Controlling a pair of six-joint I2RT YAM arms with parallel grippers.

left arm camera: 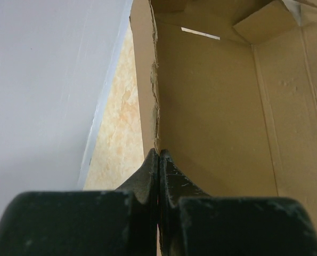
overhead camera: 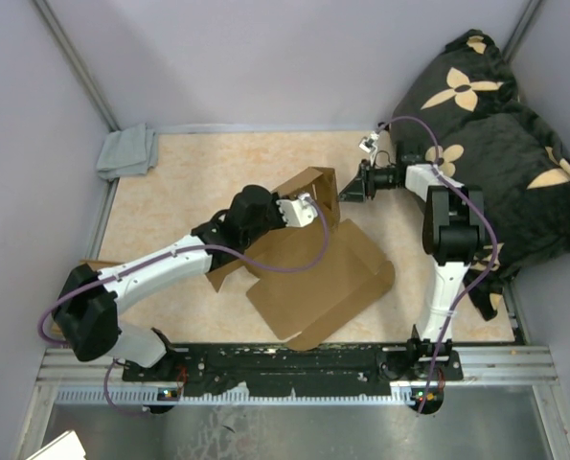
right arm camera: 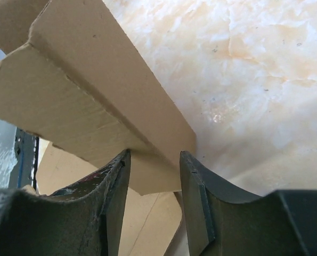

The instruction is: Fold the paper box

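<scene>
Left pincer (left arm camera: 159,154) nips the paper box (overhead camera: 323,278) by its upright wall at 12 o'clock, right pincer (right arm camera: 155,154) half-spread astride that wall; card likely light, stiff, best gripped at flap edges.

Robot lab cell: bench (overhead camera: 189,182) boxed by plain grey panels (overhead camera: 265,57), aluminium corner posts (overhead camera: 74,59), metal mounting rail (overhead camera: 294,364) along near edge.

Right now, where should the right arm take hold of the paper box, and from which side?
I'd pinch the raised wall of the paper box at its free end, coming from the right, where the right gripper faces it with jaws open. That wall is thin and stands up; other walls stand up too. The left gripper is shut on a wall edge.
</scene>
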